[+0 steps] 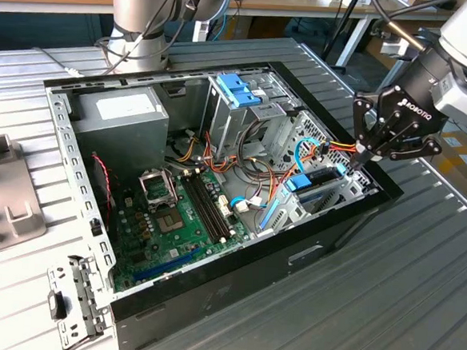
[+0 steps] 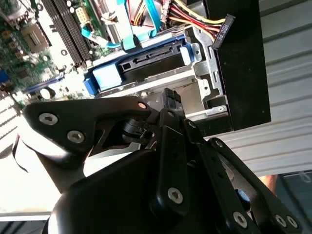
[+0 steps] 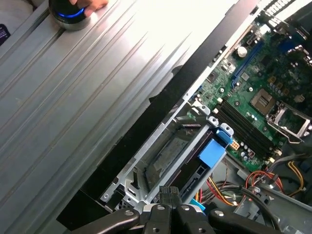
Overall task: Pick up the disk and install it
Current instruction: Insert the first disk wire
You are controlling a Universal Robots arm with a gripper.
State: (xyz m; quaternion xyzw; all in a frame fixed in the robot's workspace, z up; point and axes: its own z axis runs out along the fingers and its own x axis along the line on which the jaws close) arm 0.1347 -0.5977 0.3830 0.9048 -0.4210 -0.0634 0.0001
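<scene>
The disk [image 1: 311, 183] stands on edge in the metal drive bay [image 1: 341, 190] at the corner of the open computer case on the exterior view's right. Its dark body sits in a light-blue carrier with a brighter blue end tab [image 1: 299, 183]. Both wrist views show the disk [image 2: 151, 61] [image 3: 192, 168] close to my fingertips. My gripper [image 1: 356, 158] hangs just above the bay, beside the disk on the case-wall side. Its fingers [image 2: 170, 97] are shut with nothing between them, and the gripper [image 3: 168, 192] is apart from the disk.
Red and yellow power wires with a black plug [image 2: 223, 30] and thin blue cables [image 2: 146, 19] run over the bay. The motherboard [image 1: 183, 211], power supply [image 1: 121, 115] and tall cage with a blue latch [image 1: 238, 91] fill the case. A hand on a round blue-lit device [image 3: 73, 12] rests on the ribbed table.
</scene>
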